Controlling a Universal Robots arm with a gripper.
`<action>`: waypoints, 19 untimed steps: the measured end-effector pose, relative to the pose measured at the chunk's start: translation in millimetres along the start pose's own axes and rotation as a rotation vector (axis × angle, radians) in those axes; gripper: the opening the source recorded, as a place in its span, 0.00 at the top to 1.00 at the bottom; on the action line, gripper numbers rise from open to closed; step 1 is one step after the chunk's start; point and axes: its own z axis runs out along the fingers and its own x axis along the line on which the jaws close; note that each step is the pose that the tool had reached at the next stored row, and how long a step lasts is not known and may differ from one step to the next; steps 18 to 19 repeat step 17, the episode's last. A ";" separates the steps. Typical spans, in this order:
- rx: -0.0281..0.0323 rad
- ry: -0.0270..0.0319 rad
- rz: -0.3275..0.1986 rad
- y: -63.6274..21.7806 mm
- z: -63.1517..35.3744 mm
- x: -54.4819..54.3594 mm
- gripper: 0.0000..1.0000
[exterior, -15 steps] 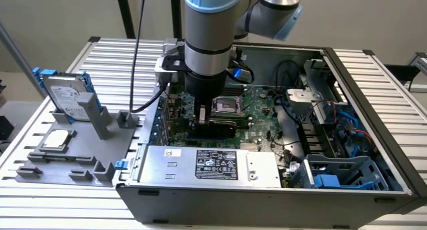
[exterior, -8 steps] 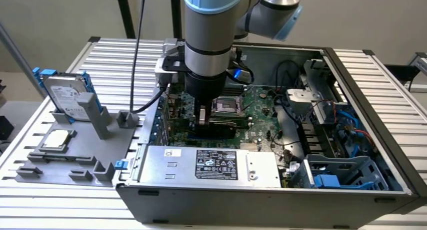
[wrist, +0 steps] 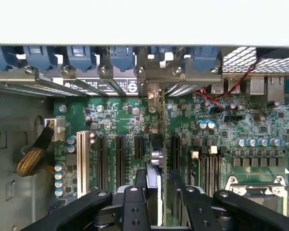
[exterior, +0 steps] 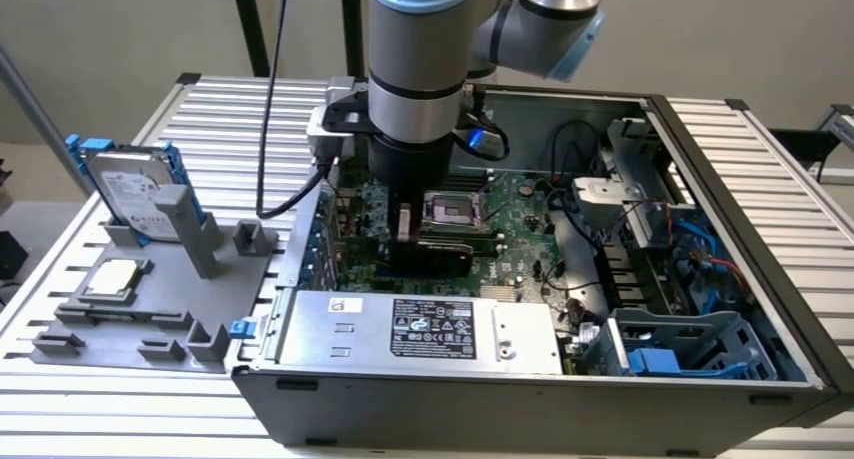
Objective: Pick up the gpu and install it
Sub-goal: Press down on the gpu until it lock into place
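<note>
The gpu [wrist: 155, 154] stands edge-on in a motherboard slot inside the open computer case [exterior: 534, 399]. Its silver bracket [wrist: 154, 96] meets the rear slot panel. In the exterior view it is a dark card [exterior: 447, 249] just below the CPU socket. My gripper [wrist: 158, 175] straddles the card's top edge. One black finger [wrist: 141, 180] lies close against one face. The other finger [wrist: 176, 183] stands a little off the other face, with green board showing in the gap. The arm reaches straight down into the case, gripper [exterior: 404, 234] low over the board.
Black expansion slots [wrist: 111, 163] lie beside the card, and blue retention clips [wrist: 82, 55] line the rear panel. A power supply [exterior: 414, 329] fills the case's near side. A grey fixture [exterior: 147, 309] outside holds a hard drive with blue rails [exterior: 127, 189] and a square CPU chip [exterior: 114, 277].
</note>
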 end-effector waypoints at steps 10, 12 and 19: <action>-0.0002 0.0001 0.000 1.6 -40.2 -1.3 0.67; -0.0002 0.0000 0.000 1.6 -40.2 -1.3 0.67; -0.0002 0.0001 0.000 1.6 -40.2 -1.3 0.67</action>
